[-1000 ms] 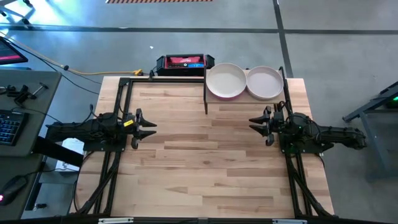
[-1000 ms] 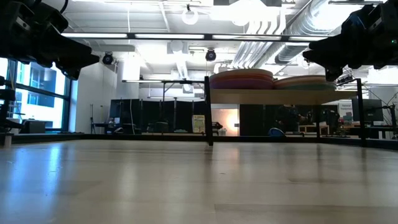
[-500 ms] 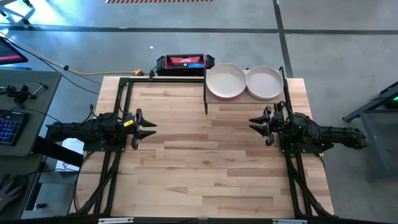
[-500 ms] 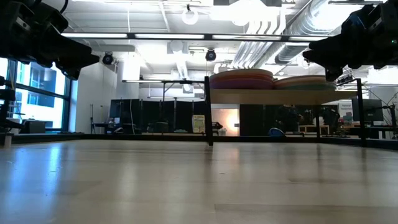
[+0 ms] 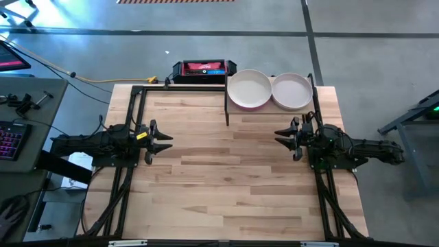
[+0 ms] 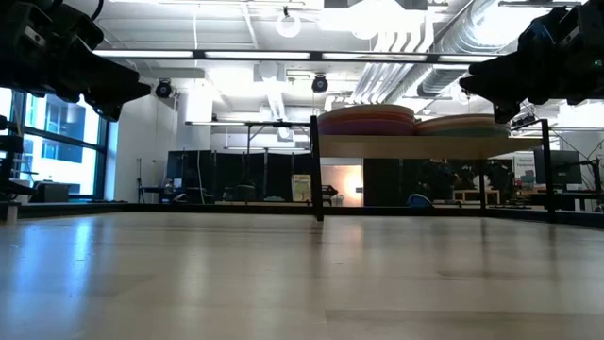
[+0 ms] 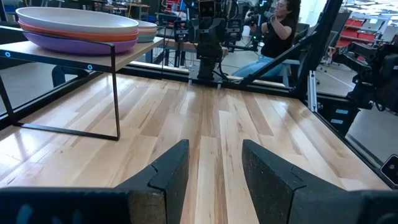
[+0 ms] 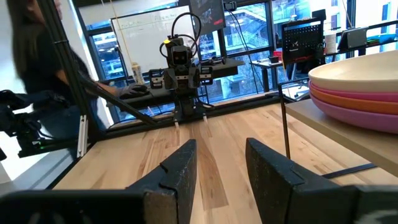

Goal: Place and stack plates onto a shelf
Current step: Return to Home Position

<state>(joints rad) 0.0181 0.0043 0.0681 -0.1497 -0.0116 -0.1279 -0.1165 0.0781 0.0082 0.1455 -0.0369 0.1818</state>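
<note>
Two stacks of plates rest side by side on the shelf (image 5: 312, 88) at the table's far right. The left stack (image 5: 249, 88) has a white plate on top, over coral and purple ones (image 7: 74, 31). The right stack (image 5: 293, 90) has a cream plate on top, over peach and green ones (image 8: 357, 87). The shelf stands on thin black posts (image 6: 317, 170) above the tabletop. My left gripper (image 5: 167, 140) hovers open at the table's left side. My right gripper (image 5: 280, 138) hovers open at the right side, near the shelf. Both touch nothing.
A red and black box (image 5: 204, 68) sits beyond the table's far edge. A black frame (image 5: 140, 92) runs along the table's far left. A person (image 7: 277, 28) shows beyond the table's right side, and a hand (image 5: 10, 218) at a desk on the left.
</note>
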